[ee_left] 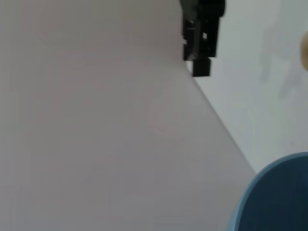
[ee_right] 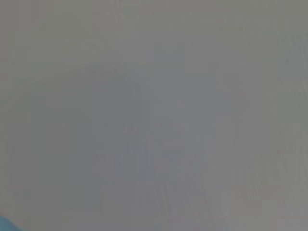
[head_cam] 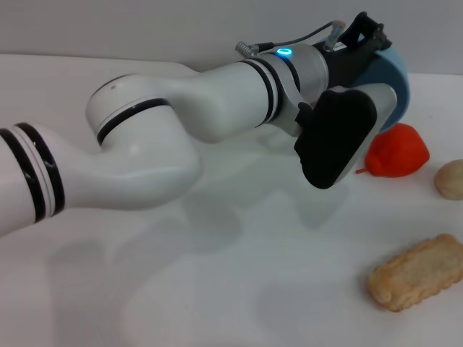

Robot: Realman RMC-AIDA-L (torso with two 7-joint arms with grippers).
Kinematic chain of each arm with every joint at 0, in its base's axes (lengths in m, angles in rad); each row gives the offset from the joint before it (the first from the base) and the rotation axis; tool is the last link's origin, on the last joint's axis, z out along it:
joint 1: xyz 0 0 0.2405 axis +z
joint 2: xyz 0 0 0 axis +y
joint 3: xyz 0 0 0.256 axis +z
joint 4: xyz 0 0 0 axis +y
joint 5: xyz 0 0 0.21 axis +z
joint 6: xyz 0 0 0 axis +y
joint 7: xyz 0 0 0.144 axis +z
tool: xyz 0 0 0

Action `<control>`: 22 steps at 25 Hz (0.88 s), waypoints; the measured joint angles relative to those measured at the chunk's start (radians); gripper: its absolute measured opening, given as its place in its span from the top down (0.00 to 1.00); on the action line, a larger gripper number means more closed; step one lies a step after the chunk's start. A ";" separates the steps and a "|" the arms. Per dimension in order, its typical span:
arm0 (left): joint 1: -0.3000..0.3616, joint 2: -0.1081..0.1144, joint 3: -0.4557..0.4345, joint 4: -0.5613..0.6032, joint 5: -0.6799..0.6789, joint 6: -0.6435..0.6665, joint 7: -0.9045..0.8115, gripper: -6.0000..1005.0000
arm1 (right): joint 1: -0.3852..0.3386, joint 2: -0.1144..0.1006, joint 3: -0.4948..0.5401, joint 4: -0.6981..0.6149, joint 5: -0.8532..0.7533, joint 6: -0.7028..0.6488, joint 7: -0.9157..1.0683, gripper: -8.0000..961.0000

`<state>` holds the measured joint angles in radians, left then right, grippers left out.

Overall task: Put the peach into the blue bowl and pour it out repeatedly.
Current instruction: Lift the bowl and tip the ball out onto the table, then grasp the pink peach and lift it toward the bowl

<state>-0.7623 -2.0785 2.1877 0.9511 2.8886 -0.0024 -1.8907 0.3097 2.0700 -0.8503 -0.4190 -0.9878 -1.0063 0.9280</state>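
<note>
- Left arm (head_cam: 181, 108): reaches across the white table (head_cam: 217, 289) to the far right side.
- Left gripper (head_cam: 362, 36): at the blue bowl (head_cam: 394, 79); its opening cannot be determined.
- Blue bowl: tilted on its side, mostly hidden behind the wrist.
- Peach: not visible.
- Red fruit (head_cam: 396, 150): just beside the bowl; beige ball (head_cam: 450, 178) and biscuit (head_cam: 418, 271) lie nearer.
</note>
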 joint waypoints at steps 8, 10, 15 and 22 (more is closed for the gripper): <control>0.039 0.000 0.010 -0.030 -0.036 -0.126 0.055 0.99 | 0.009 -0.001 0.003 0.002 0.000 0.001 0.000 0.37; 0.040 0.000 0.012 -0.041 -0.073 -0.147 0.050 0.99 | 0.010 -0.001 0.003 0.003 0.000 0.002 0.000 0.37; 0.050 0.000 0.013 -0.057 -0.275 -0.250 -0.048 0.99 | 0.022 -0.001 0.002 0.024 0.000 0.002 0.005 0.37; -0.019 0.002 -0.042 -0.162 -0.680 -0.260 -0.300 1.00 | 0.050 -0.002 -0.036 0.056 -0.081 0.000 0.115 0.37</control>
<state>-0.7818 -2.0764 2.1456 0.7886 2.2085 -0.2627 -2.1904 0.3600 2.0678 -0.8865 -0.3630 -1.0685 -1.0064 1.0430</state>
